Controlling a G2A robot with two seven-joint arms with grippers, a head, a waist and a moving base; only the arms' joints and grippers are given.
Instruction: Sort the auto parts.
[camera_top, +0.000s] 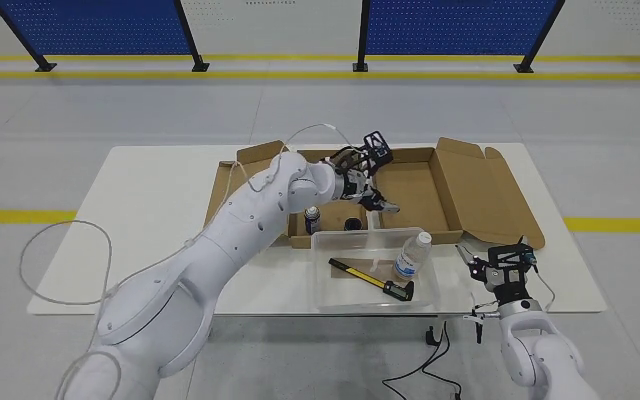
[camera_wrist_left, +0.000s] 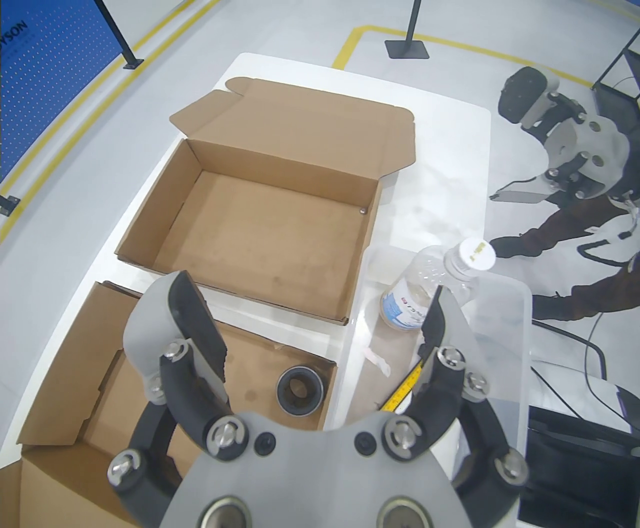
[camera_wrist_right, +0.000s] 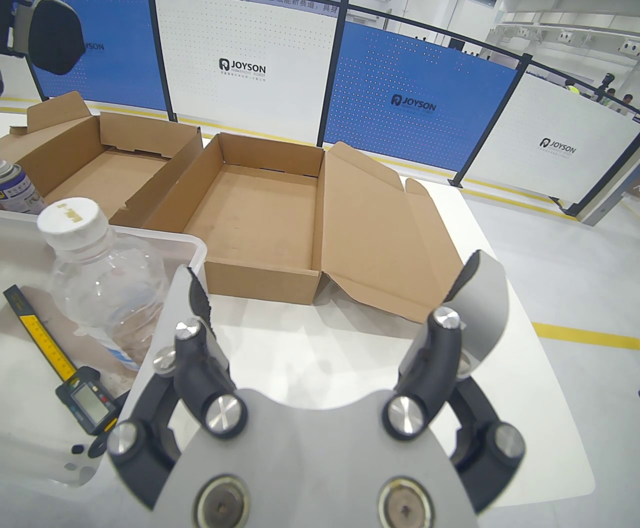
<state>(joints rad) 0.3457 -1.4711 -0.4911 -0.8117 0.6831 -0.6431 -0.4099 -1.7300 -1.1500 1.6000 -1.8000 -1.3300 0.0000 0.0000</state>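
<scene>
We find the left gripper (camera_wrist_left: 312, 300) spread open and empty above the seam between one cardboard box and the other that holds a black ring (camera_wrist_left: 299, 390) and a spray can (camera_top: 312, 217). The right gripper (camera_wrist_right: 335, 272), also open and empty, hangs over the table (camera_top: 150, 200) just beside the bin. A plastic bottle (camera_wrist_left: 425, 285) and a digital caliper (camera_wrist_right: 55, 360) rest in the bin.

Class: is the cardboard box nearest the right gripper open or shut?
Open. The cardboard box has its lid folded back beside it, leaving its brown floor exposed.
</scene>
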